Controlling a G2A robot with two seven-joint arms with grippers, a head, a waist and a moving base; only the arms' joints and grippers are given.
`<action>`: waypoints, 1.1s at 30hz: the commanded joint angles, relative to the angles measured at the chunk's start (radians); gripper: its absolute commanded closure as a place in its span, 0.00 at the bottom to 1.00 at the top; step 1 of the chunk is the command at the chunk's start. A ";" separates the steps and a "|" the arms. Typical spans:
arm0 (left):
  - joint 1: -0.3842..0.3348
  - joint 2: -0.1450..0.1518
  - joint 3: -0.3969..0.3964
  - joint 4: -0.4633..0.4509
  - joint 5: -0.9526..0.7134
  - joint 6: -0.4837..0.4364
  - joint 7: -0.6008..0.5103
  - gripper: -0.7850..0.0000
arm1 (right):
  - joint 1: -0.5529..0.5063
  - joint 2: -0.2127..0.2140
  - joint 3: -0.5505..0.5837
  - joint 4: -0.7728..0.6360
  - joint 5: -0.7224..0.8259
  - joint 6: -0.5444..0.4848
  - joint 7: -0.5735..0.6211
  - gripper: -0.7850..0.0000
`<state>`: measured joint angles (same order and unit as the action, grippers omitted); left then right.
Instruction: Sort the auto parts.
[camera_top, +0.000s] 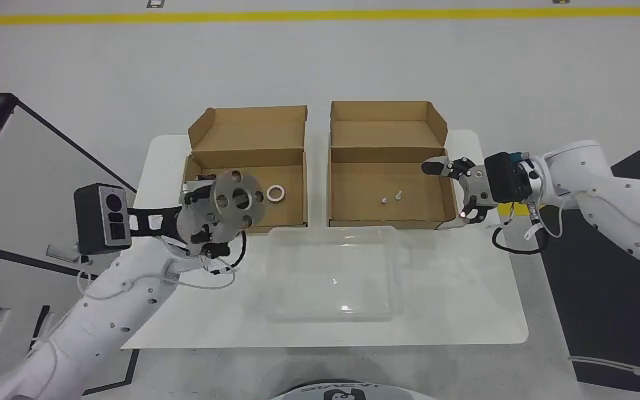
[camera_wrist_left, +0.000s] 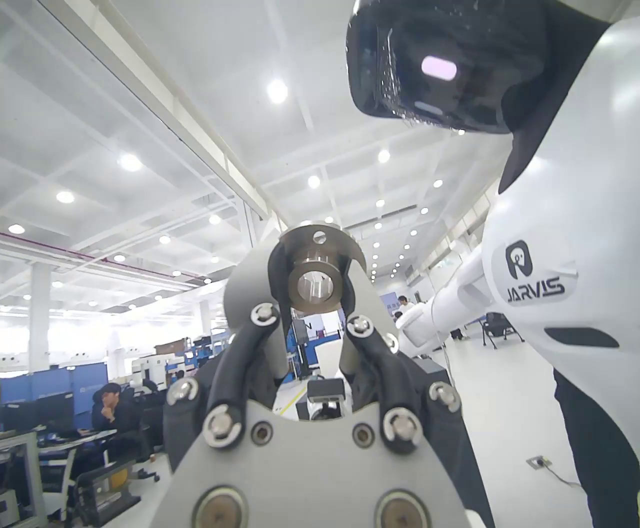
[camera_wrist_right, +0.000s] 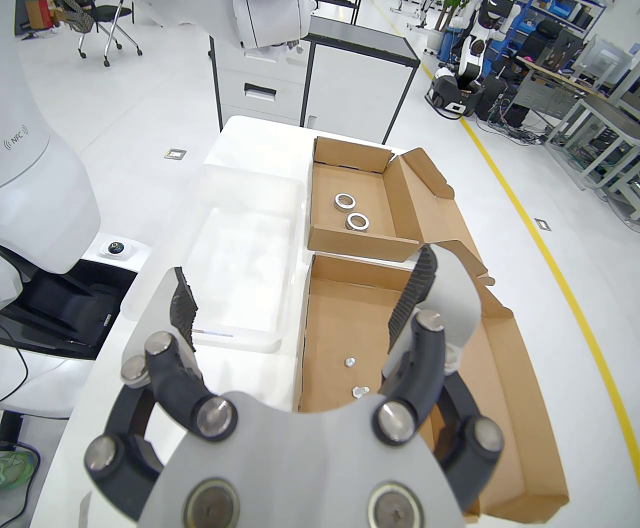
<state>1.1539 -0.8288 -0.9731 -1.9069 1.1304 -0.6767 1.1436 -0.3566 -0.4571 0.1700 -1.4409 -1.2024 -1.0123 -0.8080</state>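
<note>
Found the left gripper (camera_wrist_left: 314, 287) clenched on the short neck of a round metal flange (camera_top: 235, 197), its holed face turned upward, over the near left corner of the left box (camera_top: 250, 125). Saw two metal rings (camera_wrist_right: 344, 201) lying close together on that box's floor, apart from the flange. Noted a clear plastic tray (camera_top: 330, 232) just near of both boxes, in the middle of the white counter (camera_top: 470, 300). Counted two small bolts (camera_top: 390, 197) on the floor of the right box (camera_top: 370, 175), towards its near side and well apart from the rings. Found the right gripper (camera_top: 452, 192) released, fingers spread wide, grasping nothing, over the right edge of the right box.
</note>
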 joint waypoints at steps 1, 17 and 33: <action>0.007 0.000 -0.001 -0.010 -0.018 0.005 0.005 1.00 | 0.000 0.000 0.000 0.000 0.000 0.000 0.000 0.00; 0.015 -0.029 0.014 -0.113 -0.163 0.057 0.057 1.00 | 0.000 0.000 0.000 0.000 0.000 0.000 0.000 0.00; 0.043 -0.027 -0.045 -0.050 -0.039 0.010 0.010 1.00 | 0.000 0.000 0.000 0.000 0.000 0.000 0.000 0.00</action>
<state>1.1940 -0.8574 -1.0143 -1.9646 1.0720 -0.6649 1.1555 -0.3566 -0.4571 0.1700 -1.4409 -1.2024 -1.0123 -0.8080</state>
